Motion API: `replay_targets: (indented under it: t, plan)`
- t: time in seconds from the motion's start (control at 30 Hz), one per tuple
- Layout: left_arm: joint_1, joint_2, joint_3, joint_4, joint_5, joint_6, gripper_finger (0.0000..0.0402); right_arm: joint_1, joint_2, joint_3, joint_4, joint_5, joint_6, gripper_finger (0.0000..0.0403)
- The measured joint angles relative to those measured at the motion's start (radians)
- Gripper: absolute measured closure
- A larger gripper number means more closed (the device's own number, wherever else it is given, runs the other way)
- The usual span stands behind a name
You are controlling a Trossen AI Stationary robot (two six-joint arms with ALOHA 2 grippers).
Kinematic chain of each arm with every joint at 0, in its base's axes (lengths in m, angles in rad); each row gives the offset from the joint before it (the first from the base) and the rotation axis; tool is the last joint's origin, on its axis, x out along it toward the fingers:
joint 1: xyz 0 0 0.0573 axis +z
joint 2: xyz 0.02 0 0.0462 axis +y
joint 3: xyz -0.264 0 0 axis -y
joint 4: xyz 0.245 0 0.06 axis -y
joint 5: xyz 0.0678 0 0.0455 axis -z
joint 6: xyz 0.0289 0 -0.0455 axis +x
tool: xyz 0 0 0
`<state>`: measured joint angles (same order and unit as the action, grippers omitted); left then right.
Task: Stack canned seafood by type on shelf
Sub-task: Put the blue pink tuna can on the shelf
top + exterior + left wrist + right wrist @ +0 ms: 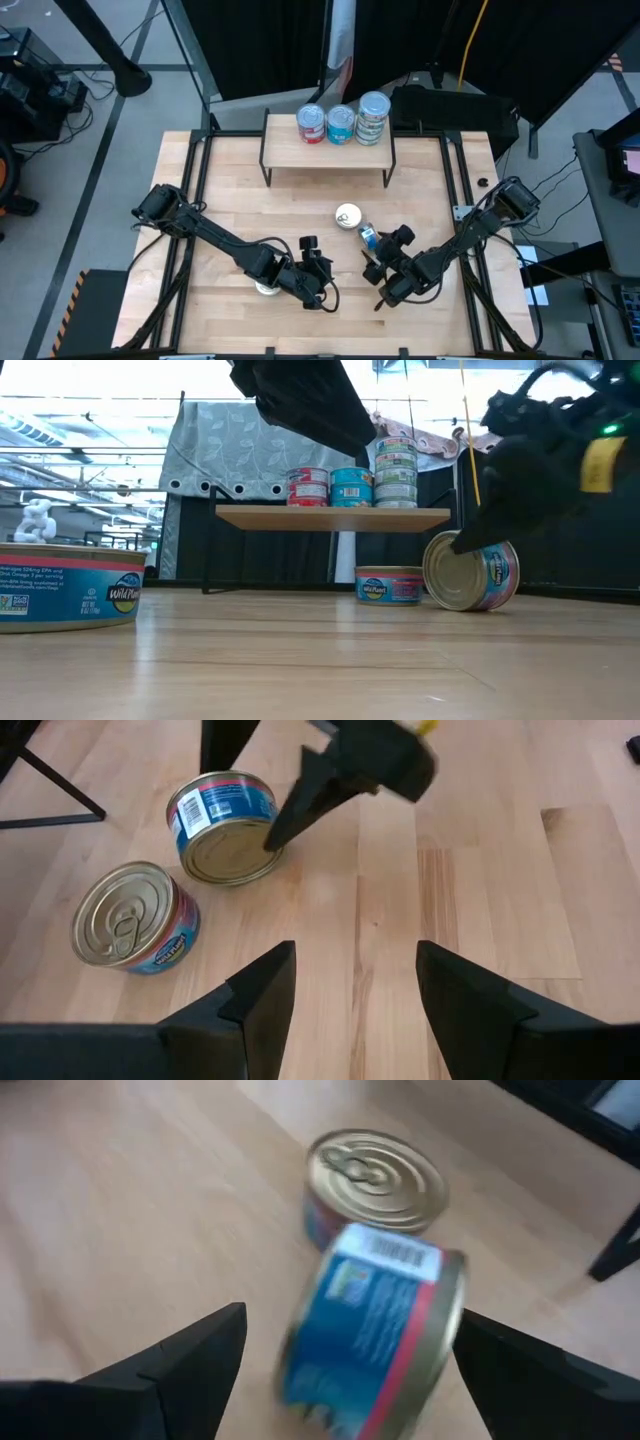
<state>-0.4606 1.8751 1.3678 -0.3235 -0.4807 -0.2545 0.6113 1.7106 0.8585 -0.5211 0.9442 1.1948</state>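
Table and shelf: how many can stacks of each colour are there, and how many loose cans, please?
Red stack: 1
Teal stack: 1
Green stack: 1
Loose cans: 3
Total: 6

The tabletop (300,190) is evenly and brightly lit from above in the high view, and only soft, short shadows are cast under the shelf (328,149). In the low view the background is blown out by bright ceiling light (the upper part is nearly white), while the arms are rendered as dark silhouettes. A faint sheen is seen on the wood near the front edge. In the right wrist view the tipped can (375,1330) is smeared by motion blur, and the fingers (170,1370) are soft. The left wrist view is sharp except for the blurred right gripper at the top.
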Motion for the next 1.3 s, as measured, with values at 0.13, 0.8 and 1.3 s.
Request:
replay_targets:
  t: [0.13,0.8,1.3]
  plan:
    - [0.000,0.000,0.000,0.000,0.000,0.001,0.0194,-0.050,0.000,0.000,-0.011,-0.002,-0.021,0.0064]
    - [0.000,0.000,0.000,0.002,-0.019,-0.003,0.0194,-0.106,-0.001,0.000,-0.034,-0.080,-0.167,0.0233]
    - [0.024,-0.008,0.198,0.058,-0.124,0.213,0.0174,0.028,-0.306,0.000,-0.065,-0.247,-0.382,0.0230]
